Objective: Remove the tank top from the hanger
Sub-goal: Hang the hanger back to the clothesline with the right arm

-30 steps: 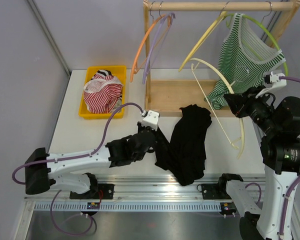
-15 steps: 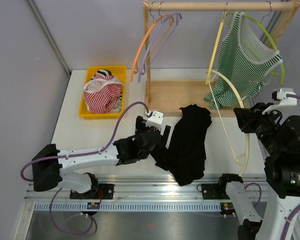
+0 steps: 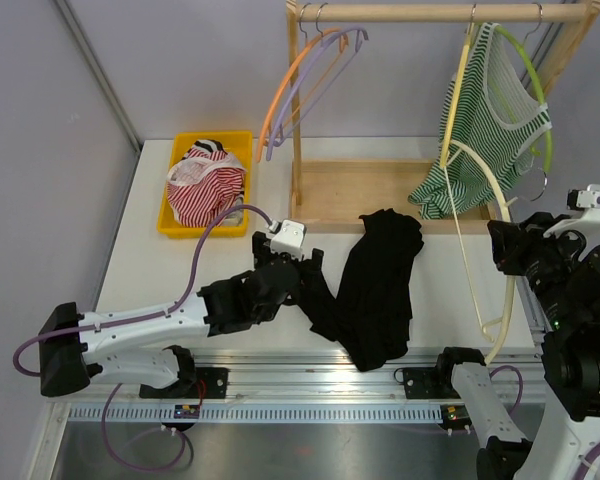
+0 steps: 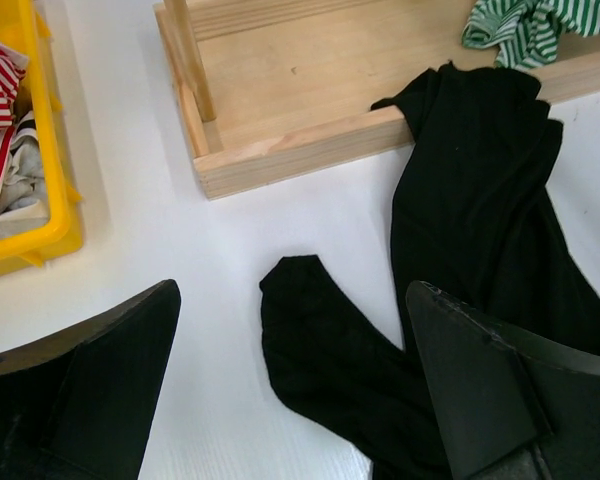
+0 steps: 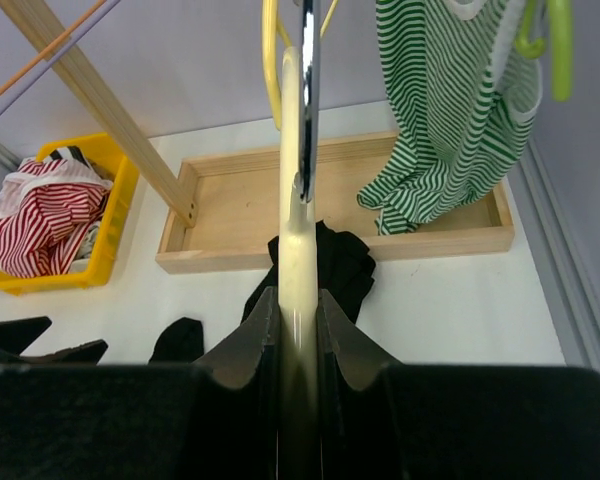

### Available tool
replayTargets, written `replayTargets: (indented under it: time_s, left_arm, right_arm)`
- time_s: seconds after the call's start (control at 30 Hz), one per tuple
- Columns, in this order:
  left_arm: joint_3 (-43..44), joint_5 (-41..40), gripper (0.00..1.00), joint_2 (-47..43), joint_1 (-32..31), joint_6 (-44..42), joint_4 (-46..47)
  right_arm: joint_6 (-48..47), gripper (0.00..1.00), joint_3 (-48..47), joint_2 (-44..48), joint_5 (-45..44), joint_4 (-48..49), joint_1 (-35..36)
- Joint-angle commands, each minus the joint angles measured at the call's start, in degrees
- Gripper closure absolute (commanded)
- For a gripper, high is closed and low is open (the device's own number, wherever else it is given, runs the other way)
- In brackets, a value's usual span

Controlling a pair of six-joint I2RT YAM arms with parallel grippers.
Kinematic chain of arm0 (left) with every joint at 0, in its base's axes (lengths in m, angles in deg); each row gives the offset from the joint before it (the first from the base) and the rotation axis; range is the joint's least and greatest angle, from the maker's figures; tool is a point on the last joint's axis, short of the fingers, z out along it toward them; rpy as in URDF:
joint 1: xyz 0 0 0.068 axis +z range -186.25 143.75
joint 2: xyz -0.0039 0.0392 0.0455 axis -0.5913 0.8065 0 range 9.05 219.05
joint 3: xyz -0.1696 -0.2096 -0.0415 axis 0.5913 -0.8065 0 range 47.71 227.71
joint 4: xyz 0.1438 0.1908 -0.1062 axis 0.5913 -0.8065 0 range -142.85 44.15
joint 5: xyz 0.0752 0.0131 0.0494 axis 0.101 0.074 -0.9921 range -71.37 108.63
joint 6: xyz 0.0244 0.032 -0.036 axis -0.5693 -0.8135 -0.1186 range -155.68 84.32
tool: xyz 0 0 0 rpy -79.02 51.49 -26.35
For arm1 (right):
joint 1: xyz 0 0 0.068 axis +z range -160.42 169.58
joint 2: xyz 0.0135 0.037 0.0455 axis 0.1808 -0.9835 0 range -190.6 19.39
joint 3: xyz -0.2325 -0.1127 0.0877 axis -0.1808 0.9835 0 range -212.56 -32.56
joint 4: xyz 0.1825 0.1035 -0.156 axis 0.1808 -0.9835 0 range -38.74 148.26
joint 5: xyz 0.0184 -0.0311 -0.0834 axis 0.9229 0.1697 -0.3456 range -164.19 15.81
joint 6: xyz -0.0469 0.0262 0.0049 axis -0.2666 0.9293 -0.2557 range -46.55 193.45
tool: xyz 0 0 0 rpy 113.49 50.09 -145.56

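Note:
A black tank top [image 3: 380,290] lies crumpled on the white table, one end against the wooden rack base; it also shows in the left wrist view [image 4: 480,200] and the right wrist view [image 5: 325,255]. My left gripper [image 3: 302,275] stands open just left of it, its jaws [image 4: 295,400] straddling a black strap without touching. My right gripper [image 3: 505,250] is shut on the lower arm of a bare pale yellow hanger [image 3: 477,170], its hook free of the rail. In the right wrist view the hanger [image 5: 298,150] runs up from between the gripper [image 5: 298,330] jaws.
A green striped tank top [image 3: 490,120] hangs on a green hanger [image 3: 542,120] right beside the yellow one. Orange and purple empty hangers [image 3: 300,90] hang at the rail's left. A yellow bin [image 3: 177,229] with striped clothes sits far left. The wooden rack base [image 3: 360,185] lies behind.
My left gripper has opened and let go of the black tank top. My right gripper has swung the yellow hanger rightward and holds it nearly upright.

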Motion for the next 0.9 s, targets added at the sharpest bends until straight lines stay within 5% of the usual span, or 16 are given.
replayTargets:
  time_s: [0.0, 0.27, 0.87]
  left_arm:
    - [-1.36, -0.72, 0.01, -1.99, -0.02, 1.63, 0.16]
    - [-1.71, -0.71, 0.01, -1.46, -0.02, 1.28, -0.11]
    - [-3.47, 0.6, 0.01, 0.29, -0.02, 1.81, 0.6]
  right_arm:
    - [-0.85, 1.0, -2.38, -2.29, -4.95, 4.27, 0.29]
    - [0.29, 1.0, 0.33, -3.71, -3.37, 4.62, 0.29]
    - [-2.43, 1.0, 7.73, -3.61, -9.44, 25.35, 0.21]
